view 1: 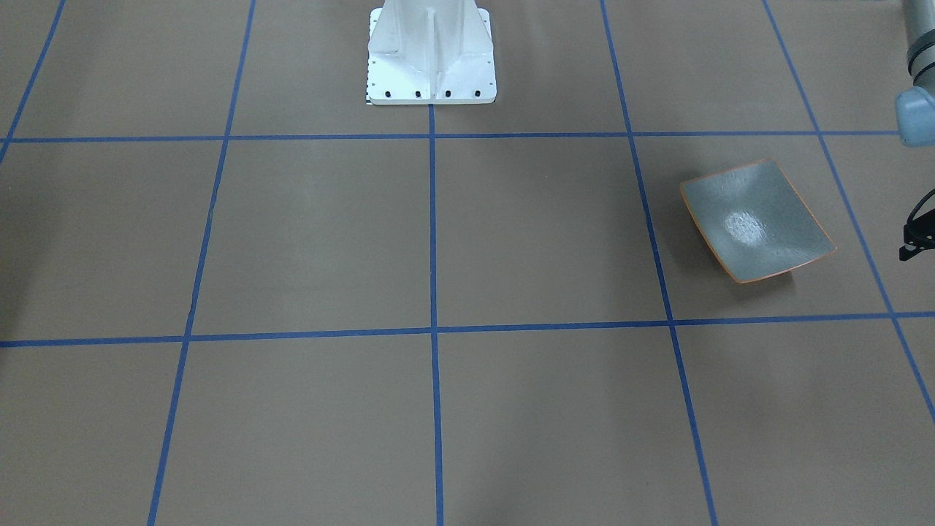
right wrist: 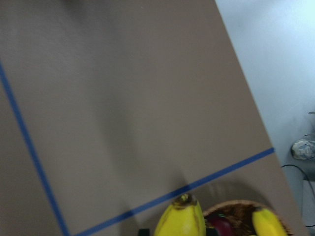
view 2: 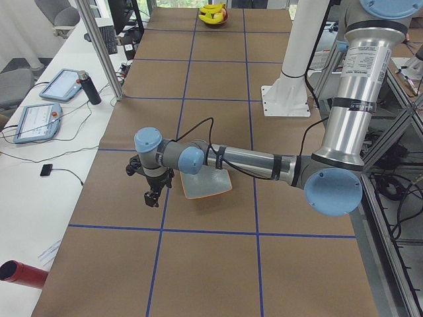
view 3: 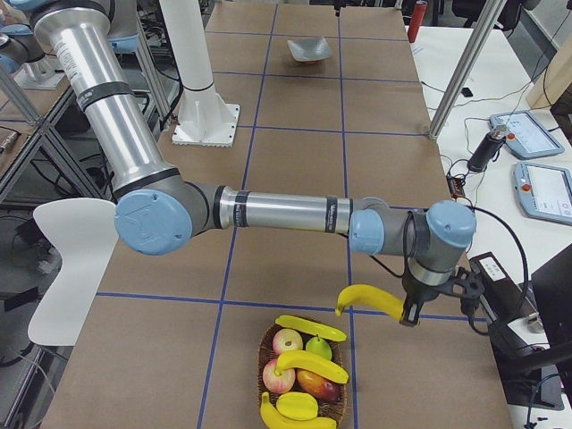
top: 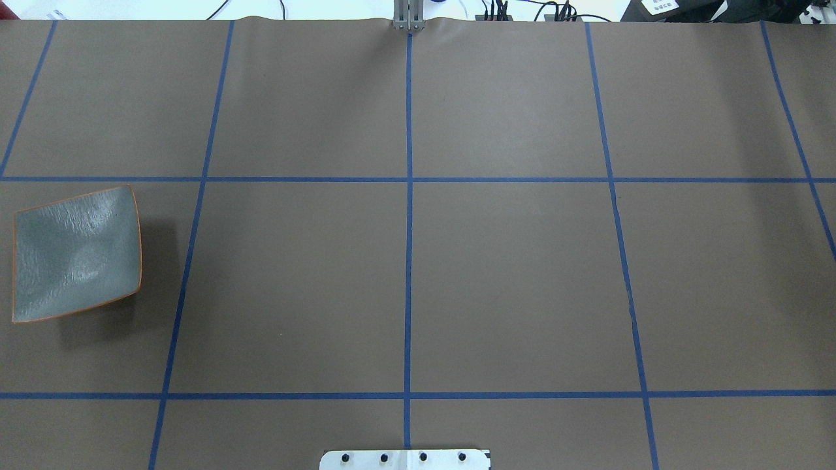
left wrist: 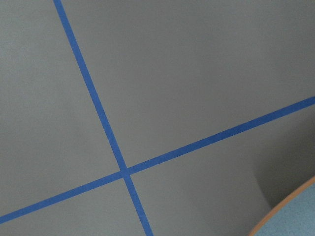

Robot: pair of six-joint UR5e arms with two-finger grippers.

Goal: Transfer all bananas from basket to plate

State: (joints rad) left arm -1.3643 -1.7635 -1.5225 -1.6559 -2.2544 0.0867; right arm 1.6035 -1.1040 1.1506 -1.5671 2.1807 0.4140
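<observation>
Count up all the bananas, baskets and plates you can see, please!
Bananas: 4 (one lifted up beside the basket, three lying in it)
Basket: 1
Plate: 1
Total: 6
</observation>
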